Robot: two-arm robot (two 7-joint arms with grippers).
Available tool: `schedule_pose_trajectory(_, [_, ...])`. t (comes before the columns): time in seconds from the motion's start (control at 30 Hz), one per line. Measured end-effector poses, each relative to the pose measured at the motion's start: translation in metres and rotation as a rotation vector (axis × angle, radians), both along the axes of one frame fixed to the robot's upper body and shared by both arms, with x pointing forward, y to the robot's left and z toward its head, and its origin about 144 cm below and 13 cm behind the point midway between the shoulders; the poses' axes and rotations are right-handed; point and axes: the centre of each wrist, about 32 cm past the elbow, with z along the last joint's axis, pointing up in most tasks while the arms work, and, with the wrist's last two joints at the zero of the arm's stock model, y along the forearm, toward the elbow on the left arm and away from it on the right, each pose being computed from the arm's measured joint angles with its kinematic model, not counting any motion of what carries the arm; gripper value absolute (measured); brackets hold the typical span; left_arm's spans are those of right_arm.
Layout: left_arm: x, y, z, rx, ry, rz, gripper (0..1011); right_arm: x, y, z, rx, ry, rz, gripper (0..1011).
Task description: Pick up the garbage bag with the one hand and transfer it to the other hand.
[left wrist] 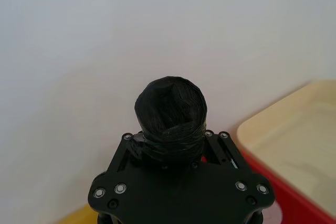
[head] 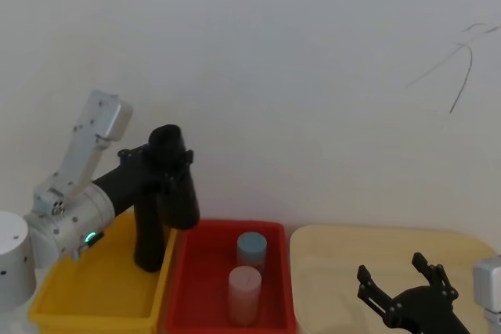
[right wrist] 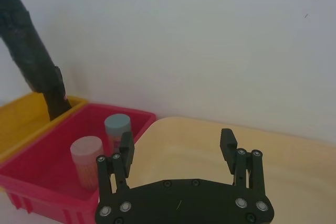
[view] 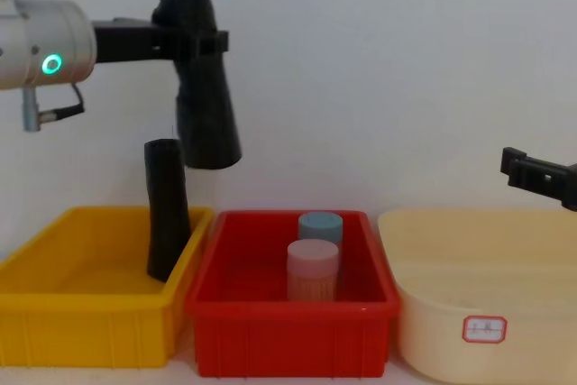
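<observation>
Above the yellow bin (view: 54,313), the garbage bag (view: 207,119) hangs clear, long axis near vertical. The left gripper (view: 193,42) is clamped near its top. The right gripper (right wrist: 178,142) is spread wide, well apart to the right and lower.

The left gripper (left wrist: 175,136) hides most of the garbage bag (left wrist: 170,106) in its wrist view. The head view's bottom edge cuts off the right gripper (head: 391,270). The label (view: 484,328) on the cream tub (view: 424,322) is too small to read.
</observation>
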Motion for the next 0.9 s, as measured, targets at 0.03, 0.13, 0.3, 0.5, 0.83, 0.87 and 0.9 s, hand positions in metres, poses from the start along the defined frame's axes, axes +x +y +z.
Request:
schedule_pose_trajectory(0.03, [0.001,-0.001,0.002,-0.002,-0.003,-0.008,393,0.0,0.0,0.0,0.0,0.0,0.0,1000])
schedule_pose_trajectory(0.13, [0.003,-0.005,0.006,-0.008,-0.006,-0.041,392,0.0,0.0,0.0,0.0,0.0,0.0,1000])
schedule_pose_trajectory(0.3, [0.006,-0.013,0.012,-0.012,-0.011,-0.1,393,0.0,0.0,0.0,0.0,0.0,0.0,1000])
schedule_pose_trajectory(0.5, [0.009,-0.022,0.017,-0.011,-0.01,-0.159,393,0.0,0.0,0.0,0.0,0.0,0.0,1000])
schedule_pose_trajectory(0.83, [0.014,-0.035,0.022,-0.006,0.0,-0.224,392,0.0,0.0,0.0,0.0,0.0,0.0,1000])
schedule_pose_trajectory(0.87, [0.015,-0.036,0.023,-0.006,0.001,-0.228,392,0.0,0.0,0.0,0.0,0.0,0.0,1000])
schedule_pose_trajectory(0.9, [0.015,-0.037,0.023,-0.006,0.0,-0.231,393,0.0,0.0,0.0,0.0,0.0,0.0,1000])
